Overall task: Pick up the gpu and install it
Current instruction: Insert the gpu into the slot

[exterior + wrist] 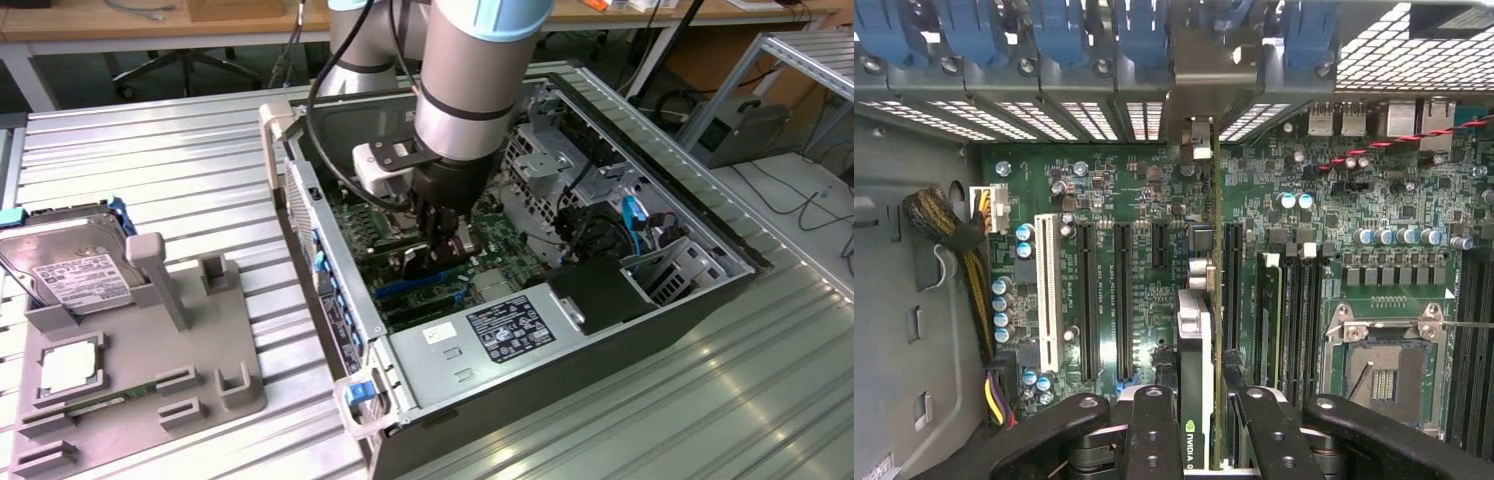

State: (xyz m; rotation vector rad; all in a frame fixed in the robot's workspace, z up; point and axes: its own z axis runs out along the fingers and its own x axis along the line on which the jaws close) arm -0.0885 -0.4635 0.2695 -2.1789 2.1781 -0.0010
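One gpu (1194, 400), one open computer case (574, 392), one hard drive (67, 268), one memory stick (114, 400) — and one grey holder (200, 332), one robot arm (467, 90).

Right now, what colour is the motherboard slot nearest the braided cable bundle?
The slot is white; the wrist view shows it best.

Light: bright, even overhead | Glare: your desk (160, 170) slats shine pale | Shadow: dim inside the computer case (561, 400) | Wrist view: vent grille (1414, 45) washed white
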